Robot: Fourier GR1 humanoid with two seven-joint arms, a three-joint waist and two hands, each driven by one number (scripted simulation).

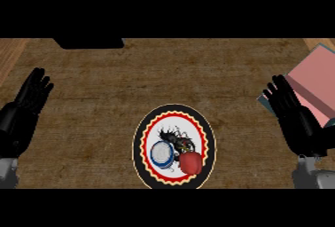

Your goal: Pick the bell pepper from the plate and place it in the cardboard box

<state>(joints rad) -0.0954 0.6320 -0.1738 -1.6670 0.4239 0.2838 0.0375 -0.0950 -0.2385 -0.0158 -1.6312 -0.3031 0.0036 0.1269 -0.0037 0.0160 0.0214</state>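
1. We see the red pepper [191,162] on the plate [145,128], low in the frame's centre, beside a small blue-white dish [161,155].
2. The box [318,82] sits at the right edge.
3. Our left hand [29,98] and right hand [288,104] rest at the sides, fingers straight, holding nothing.

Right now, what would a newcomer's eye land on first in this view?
The patterned plate at lower centre, with the red bell pepper on it near its lower edge. Then the pink-sided cardboard box at the right edge, beside the open right hand; the left hand rests open at left.
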